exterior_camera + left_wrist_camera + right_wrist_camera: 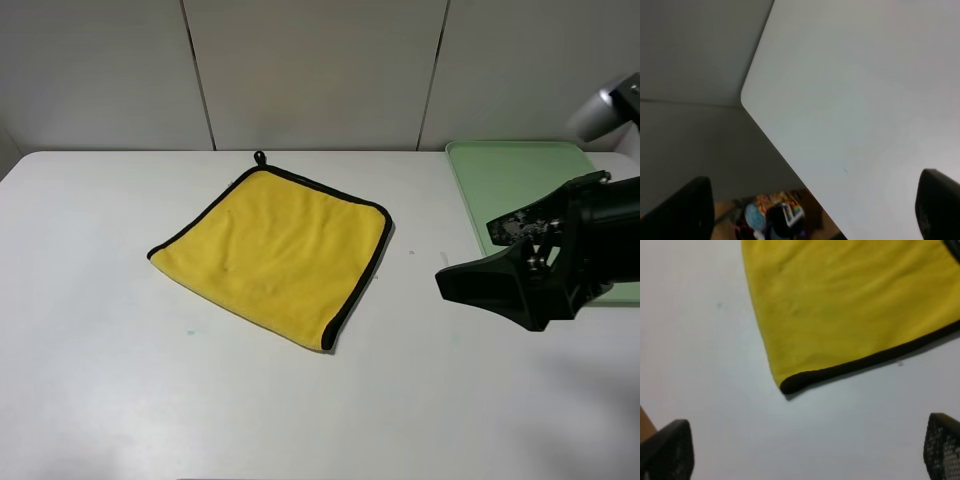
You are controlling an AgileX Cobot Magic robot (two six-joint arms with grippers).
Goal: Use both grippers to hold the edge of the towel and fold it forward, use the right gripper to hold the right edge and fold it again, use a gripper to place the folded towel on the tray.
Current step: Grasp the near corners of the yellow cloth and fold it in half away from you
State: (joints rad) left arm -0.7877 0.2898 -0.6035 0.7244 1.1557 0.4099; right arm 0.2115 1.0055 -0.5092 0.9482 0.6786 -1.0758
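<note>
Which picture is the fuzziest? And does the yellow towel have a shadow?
Left wrist view is fuzziest: the colourful clutter below the table is a blur. Right wrist view: the towel looks soft, with a thin shadow beside its black edge. Exterior high view: sharp, even light, no glare.

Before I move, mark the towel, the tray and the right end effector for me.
yellow towel [275, 250], exterior high view, middle of the cloth.
green tray [510, 180], exterior high view, bare floor.
right end effector [470, 254], exterior high view, midway between its open fingertips.
</note>
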